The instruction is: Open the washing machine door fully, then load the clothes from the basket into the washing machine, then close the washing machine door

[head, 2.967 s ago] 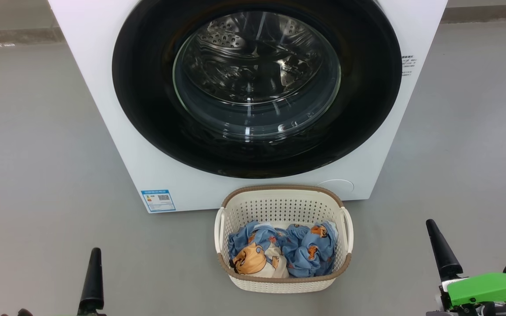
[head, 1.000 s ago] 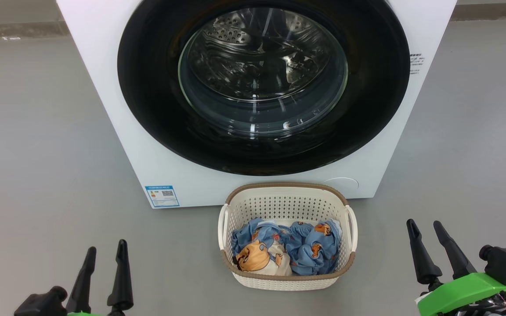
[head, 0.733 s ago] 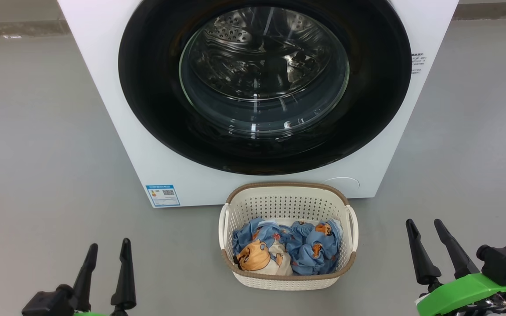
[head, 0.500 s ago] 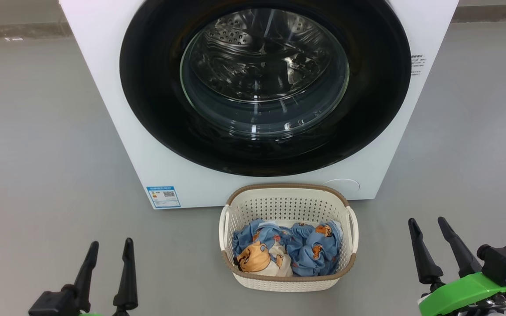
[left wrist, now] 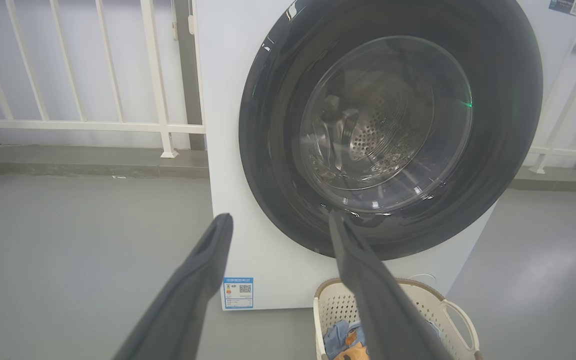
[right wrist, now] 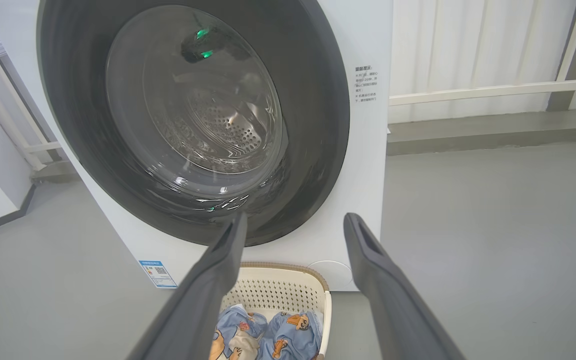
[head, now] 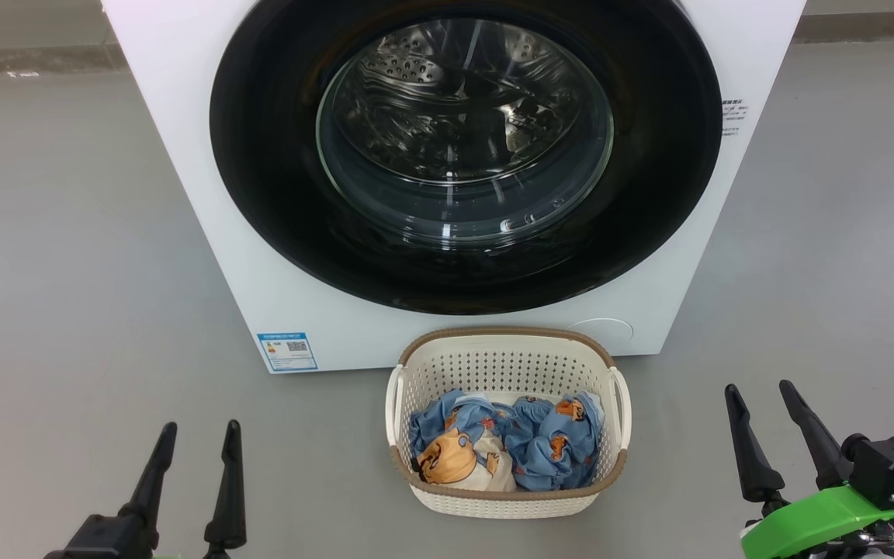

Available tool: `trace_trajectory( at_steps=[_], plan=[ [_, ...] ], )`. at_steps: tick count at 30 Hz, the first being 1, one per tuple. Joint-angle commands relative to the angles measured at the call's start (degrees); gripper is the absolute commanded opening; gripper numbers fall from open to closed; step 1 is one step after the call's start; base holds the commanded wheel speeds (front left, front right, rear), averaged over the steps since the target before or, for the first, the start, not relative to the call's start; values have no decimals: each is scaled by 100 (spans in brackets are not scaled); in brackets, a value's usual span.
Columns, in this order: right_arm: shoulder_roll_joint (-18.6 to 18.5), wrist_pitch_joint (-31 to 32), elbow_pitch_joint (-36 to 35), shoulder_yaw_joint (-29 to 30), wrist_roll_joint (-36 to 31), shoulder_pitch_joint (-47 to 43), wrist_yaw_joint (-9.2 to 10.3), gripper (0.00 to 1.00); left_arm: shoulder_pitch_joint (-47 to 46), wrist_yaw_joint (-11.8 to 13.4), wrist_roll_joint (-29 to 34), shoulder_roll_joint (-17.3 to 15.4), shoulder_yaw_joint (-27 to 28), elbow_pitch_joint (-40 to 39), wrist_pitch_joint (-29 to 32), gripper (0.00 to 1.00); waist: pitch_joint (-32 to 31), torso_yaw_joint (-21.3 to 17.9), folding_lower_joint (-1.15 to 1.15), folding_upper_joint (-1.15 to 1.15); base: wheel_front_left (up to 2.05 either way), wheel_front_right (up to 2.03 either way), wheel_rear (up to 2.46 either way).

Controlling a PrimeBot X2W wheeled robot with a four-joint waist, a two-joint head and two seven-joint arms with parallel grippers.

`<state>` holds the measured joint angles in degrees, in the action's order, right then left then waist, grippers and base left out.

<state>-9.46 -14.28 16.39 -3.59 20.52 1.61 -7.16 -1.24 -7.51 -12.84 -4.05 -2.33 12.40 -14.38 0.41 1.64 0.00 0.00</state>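
Two grippers hang low over the grey floor (head: pixel 67 272): the left gripper (head: pixel 202 425) and the right gripper (head: pixel 758 385) each have their jaws spread wide, holding nothing, well apart from the basket (head: pixel 505 332) between them. The basket, cream-white with perforated walls, a brown rim band and side handles, stands on the floor just in front of the washing machine (head: pixel 199 202). Inside it lie the clothes (head: pixel 552 446), crumpled light blue fabric printed with orange cartoon figures and a white patch. The washing machine door (head: pixel 276 202) is shut flush against the white front: a wide glossy black ring around bulging clear glass, the perforated steel drum (head: pixel 416 70) showing through. A small blue label (head: pixel 286 351) sits low on the front.
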Motion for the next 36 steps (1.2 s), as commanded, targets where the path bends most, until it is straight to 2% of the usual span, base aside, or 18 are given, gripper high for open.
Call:
trace_trajectory(
  at_steps=[1,19,36],
  plan=[
    [-76,-72,-130,-94,-70,63,-33,100,-256,2,62,-69,191,-126,-62,100,-9,-5,0,0,0,0,0],
    [-20,-72,-169,-34,-67,38,-33,100,-341,2,239,-63,265,107,-62,100,6,-20,0,0,15,15,-29],
    [31,-72,-215,26,-80,112,-33,100,-458,2,235,-59,305,83,-62,100,185,-117,0,0,107,107,-215]
  ],
)
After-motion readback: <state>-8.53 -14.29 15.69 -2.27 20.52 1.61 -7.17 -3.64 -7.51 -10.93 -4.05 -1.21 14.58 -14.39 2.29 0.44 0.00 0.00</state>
